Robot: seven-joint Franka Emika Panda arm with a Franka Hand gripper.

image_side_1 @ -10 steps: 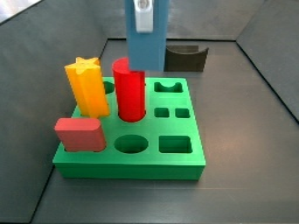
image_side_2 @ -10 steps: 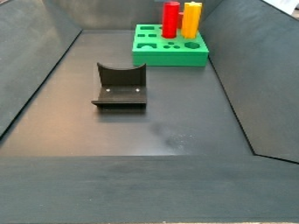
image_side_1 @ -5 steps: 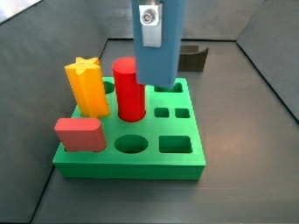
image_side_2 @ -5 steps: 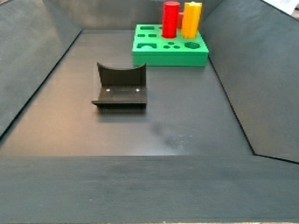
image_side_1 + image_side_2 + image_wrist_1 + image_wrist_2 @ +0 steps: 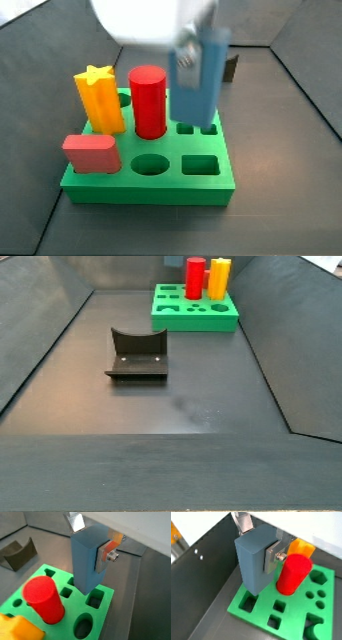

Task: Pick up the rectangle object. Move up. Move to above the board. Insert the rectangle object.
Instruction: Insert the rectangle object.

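Note:
My gripper [image 5: 90,542] is shut on the rectangle object [image 5: 87,559], an upright steel-blue slab held between two silver fingers [image 5: 105,556]. It also shows in a wrist view [image 5: 254,559] and in a side view [image 5: 198,80], under the blurred gripper [image 5: 194,45]. Its lower end is well above the green board [image 5: 214,182], by the small rectangular holes [image 5: 198,127]. It has not entered one. The board also shows in both wrist views [image 5: 67,579] [image 5: 291,614]. In a side view the board [image 5: 194,318] shows with no gripper and only the slab's lower end in sight.
A red cylinder [image 5: 148,100], a yellow star post [image 5: 96,100] and a salmon block [image 5: 90,153] stand in the board, left of the slab. The cylinder is close beside the slab [image 5: 293,574]. The dark fixture [image 5: 136,353] stands on the floor. Grey walls enclose the floor.
The gripper has carried the slab from over the board's far edge to over its middle and lower, but its lower end is still above the board's top.

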